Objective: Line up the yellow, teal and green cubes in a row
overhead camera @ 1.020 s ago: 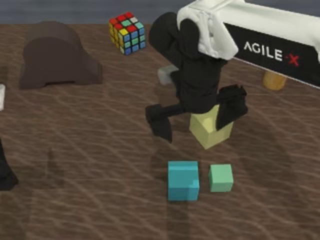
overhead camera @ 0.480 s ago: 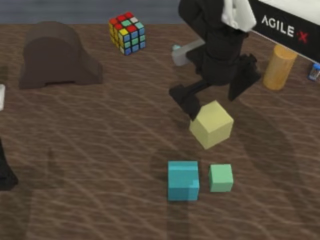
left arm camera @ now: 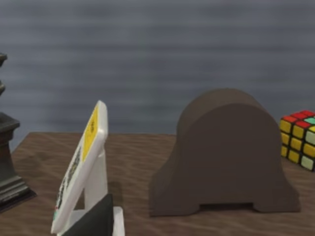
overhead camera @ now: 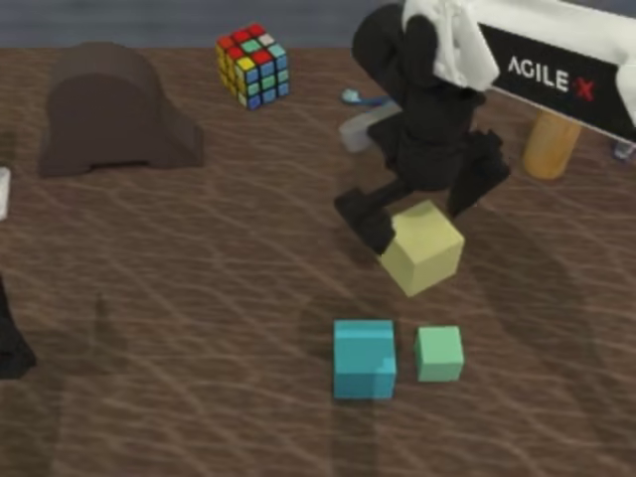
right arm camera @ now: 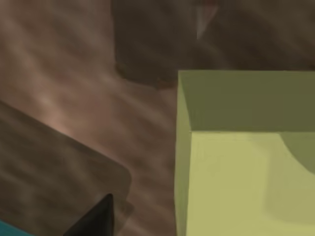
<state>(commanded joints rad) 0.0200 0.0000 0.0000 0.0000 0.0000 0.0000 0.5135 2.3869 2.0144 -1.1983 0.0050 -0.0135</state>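
Yellow cube [overhead camera: 422, 248] sits on the table [overhead camera: 199, 298] right of centre in the top view, rotated so its edges run diagonal to the table's front edge, and farther from the camera's near side than the other two. Teal cube [overhead camera: 364, 358] and green cube [overhead camera: 439, 354] lie nearer the front, side by side, squared up, just apart with a narrow gap; they read as two members of a row, with the yellow one left to join. Right gripper [overhead camera: 422, 204] hangs directly above the far side of the yellow cube, fingers spread wide, one finger [overhead camera: 364, 216] at the cube's left corner and the other at its far right side; whether that left finger touches the cube, cannot tell. Wrist pose appears turned to match the cube's diagonal, which would let the pads meet flat faces rather than corners. Right wrist view is filled by the cube's pale top and one side face, with a dark fingertip at the frame edge, consistent with a close approach. Judgement: step in hand is the grasp of the yellow cube; nothing clamped yet. Left gripper [overhead camera: 10, 343] is parked at the table's left edge, a dark finger discernible. Bystanders: a brown arched block [overhead camera: 114, 109] far left, a multicoloured puzzle cube [overhead camera: 252, 65] at the back, an orange cylinder [overhead camera: 550, 144] behind the right arm.
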